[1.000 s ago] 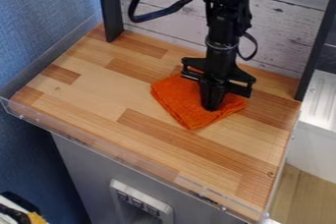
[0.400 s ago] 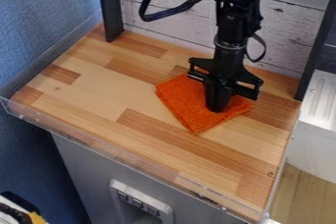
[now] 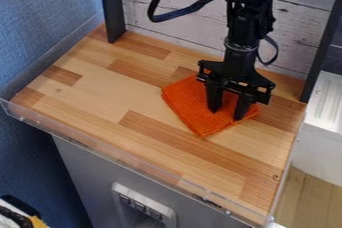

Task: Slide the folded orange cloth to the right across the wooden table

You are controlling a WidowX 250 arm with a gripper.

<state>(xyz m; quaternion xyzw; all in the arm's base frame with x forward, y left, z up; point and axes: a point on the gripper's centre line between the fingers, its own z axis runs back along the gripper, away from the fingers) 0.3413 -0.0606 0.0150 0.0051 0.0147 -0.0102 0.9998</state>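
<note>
Gripper: your black two-finger gripper [image 3: 226,115] has just spread its fingers; they're apart over the cloth, so looks like you've got no pinch on it now.
Cloth: folded orange cloth [image 3: 190,107], right under the fingertips, nudged a bit rightward and lying flat.
Wood top: loads of open room on your striped wooden tabletop [image 3: 100,87], mostly left.
Edges: clear plastic lip [image 3: 100,148] along the front, well apart; white plank wall [image 3: 294,27] behind, so watch the arm there.
</note>
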